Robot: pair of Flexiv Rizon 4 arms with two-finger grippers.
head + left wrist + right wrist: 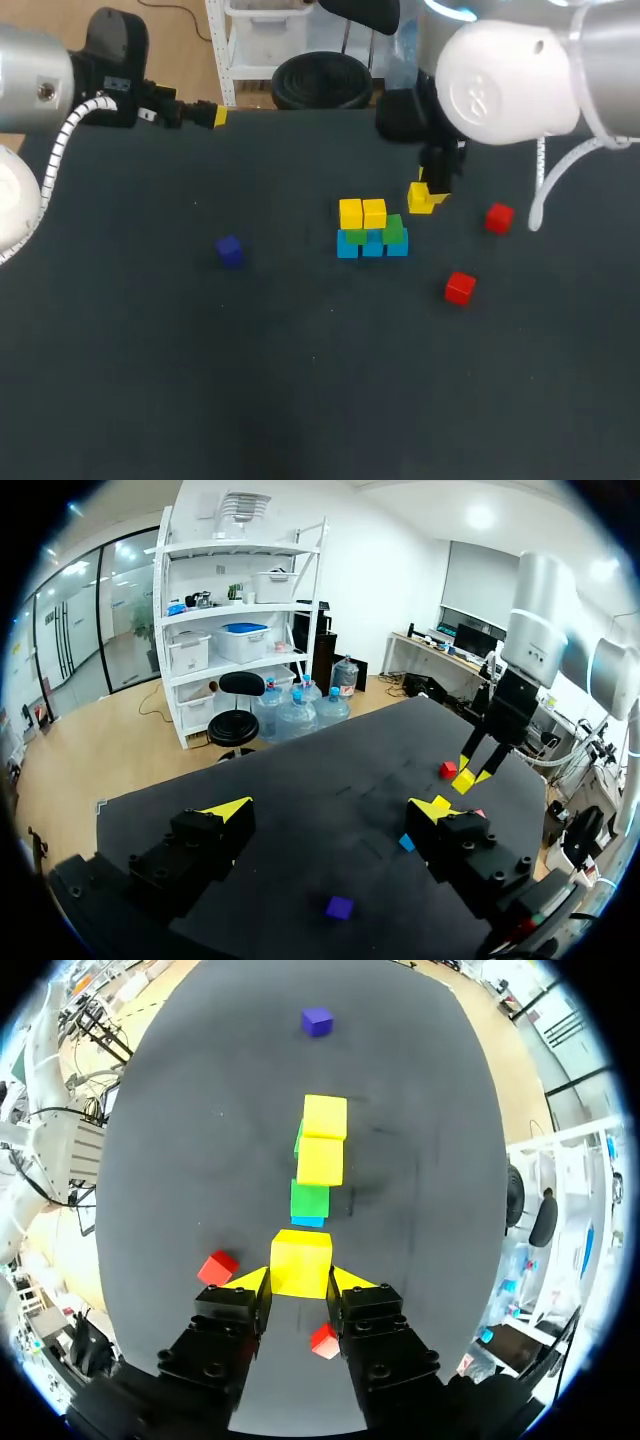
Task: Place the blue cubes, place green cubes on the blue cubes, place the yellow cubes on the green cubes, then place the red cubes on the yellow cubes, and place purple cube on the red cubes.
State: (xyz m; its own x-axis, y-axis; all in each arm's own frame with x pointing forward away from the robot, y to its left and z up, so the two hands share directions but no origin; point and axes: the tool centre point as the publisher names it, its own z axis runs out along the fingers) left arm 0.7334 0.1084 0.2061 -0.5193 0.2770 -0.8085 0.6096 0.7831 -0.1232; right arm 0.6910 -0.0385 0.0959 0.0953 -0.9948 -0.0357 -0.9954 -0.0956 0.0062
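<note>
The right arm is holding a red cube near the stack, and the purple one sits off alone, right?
Not quite: the cube in the right gripper is yellow, not red, as the right wrist view shows. It is near the stack, and the purple cube sits off alone.

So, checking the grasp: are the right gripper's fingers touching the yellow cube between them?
Touching. The right wrist view shows the right gripper with both tips against the sides of the yellow cube.

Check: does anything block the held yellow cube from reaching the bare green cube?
Nothing visible does. The right tool is shut on the yellow cube, the bare green cube lies straight ahead of it, and the nearest red cube sits off to the side.
</note>
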